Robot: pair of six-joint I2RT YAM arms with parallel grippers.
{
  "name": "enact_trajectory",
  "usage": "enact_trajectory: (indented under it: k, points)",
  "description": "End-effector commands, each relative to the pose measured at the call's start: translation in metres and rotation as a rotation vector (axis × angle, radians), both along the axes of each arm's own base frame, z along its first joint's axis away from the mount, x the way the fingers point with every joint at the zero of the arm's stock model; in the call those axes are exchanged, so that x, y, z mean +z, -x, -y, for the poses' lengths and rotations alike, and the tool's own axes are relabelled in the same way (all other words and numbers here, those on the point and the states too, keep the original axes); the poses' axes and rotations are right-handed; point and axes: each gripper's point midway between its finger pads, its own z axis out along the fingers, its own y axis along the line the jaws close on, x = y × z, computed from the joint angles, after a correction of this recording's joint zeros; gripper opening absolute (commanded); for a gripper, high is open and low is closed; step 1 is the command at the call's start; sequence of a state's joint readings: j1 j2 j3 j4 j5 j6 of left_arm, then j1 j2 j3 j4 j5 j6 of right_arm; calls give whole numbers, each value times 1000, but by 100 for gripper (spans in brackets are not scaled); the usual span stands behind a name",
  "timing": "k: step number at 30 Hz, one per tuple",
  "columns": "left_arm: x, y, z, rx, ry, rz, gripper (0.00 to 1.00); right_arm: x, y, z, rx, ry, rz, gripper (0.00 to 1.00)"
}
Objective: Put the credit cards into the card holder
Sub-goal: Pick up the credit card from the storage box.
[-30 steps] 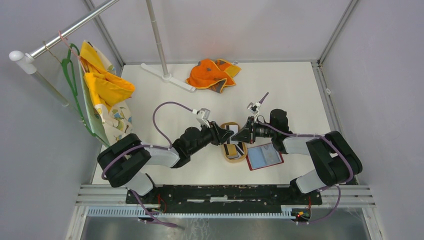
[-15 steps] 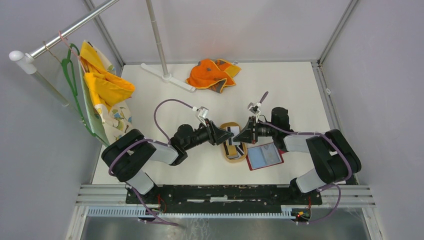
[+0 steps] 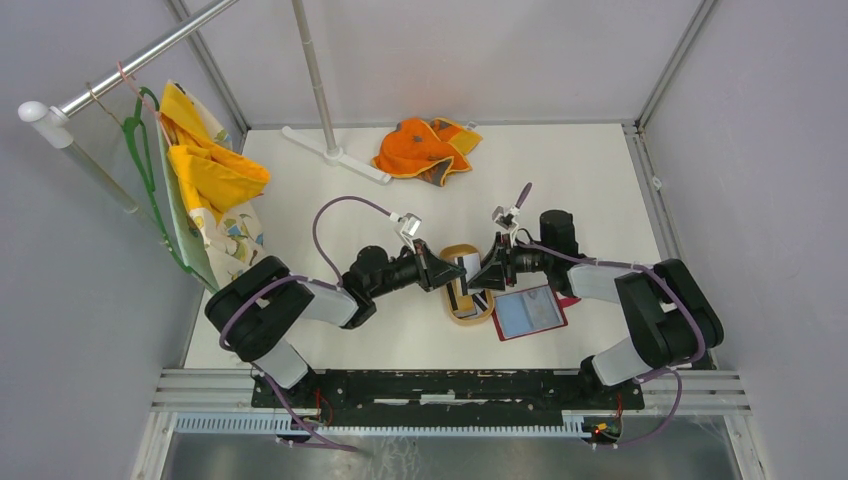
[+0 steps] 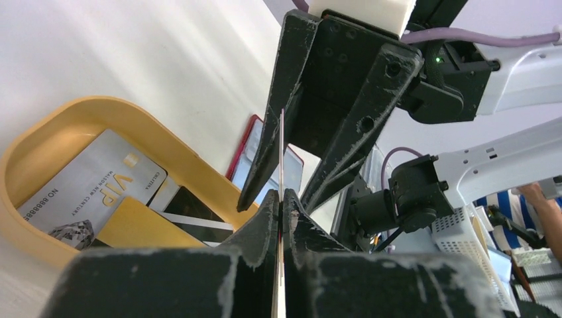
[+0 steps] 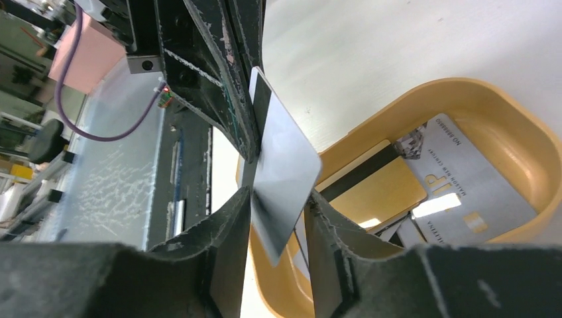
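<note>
Overhead and wrist views, both arms met over the tray. My left tool (image 3: 455,272) is clamped on one edge of a silver card (image 5: 281,159), which stands on edge in the air above the tan oval tray (image 3: 462,318). In the left wrist view that card appears as a thin line pinched between the two fingertips. My right tool (image 5: 278,195) faces the left one with its jaws apart. One finger stands on each side of the same card, and I cannot tell whether either pad touches it. The remaining credit cards (image 5: 457,179) lie flat and overlapping in the tray: a silver VIP card, a gold one, and darker ones partly hidden under them. The card holder (image 3: 528,312) lies unfolded on the counter (image 3: 560,180), pale inside up, just right of the tray and under my right arm.
</note>
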State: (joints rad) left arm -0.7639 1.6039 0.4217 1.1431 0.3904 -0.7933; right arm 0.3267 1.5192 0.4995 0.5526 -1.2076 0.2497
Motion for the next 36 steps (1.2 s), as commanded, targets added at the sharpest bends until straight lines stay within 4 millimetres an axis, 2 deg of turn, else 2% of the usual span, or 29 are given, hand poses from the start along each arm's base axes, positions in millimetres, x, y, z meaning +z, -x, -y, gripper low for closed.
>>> enact_trajectory:
  k: [1, 4, 9, 12, 16, 19, 24, 28, 36]
  points:
    - [30, -7, 6, 56, 125, 32, 2, 11, -12, -5, -20, 15, 126, 47]
    - [31, -5, 10, 81, 131, 43, 2, 11, -13, -8, -37, 22, 127, 55]
    - [34, -4, 12, 103, 142, 62, 2, 12, -13, -10, -52, 24, 113, 52]
    - [34, -3, 12, 98, 131, 67, 2, 14, -14, -10, -59, 23, 112, 33]
    - [37, 1, 10, 84, 132, 83, 2, 15, -14, -10, -50, 19, 106, 14]
    - [37, 4, 8, 69, 119, 92, 18, 20, -10, -11, -29, 1, 110, 6]
    - [39, 17, 4, -10, 115, 117, 39, 27, -3, -13, 13, -34, 107, 4]
    - [40, 25, 2, -57, 100, 139, 42, 29, 0, -13, 30, -45, 107, 4]
    - [22, 28, -1, -82, 3, 149, 43, 32, 3, -13, 48, -57, 114, 4]
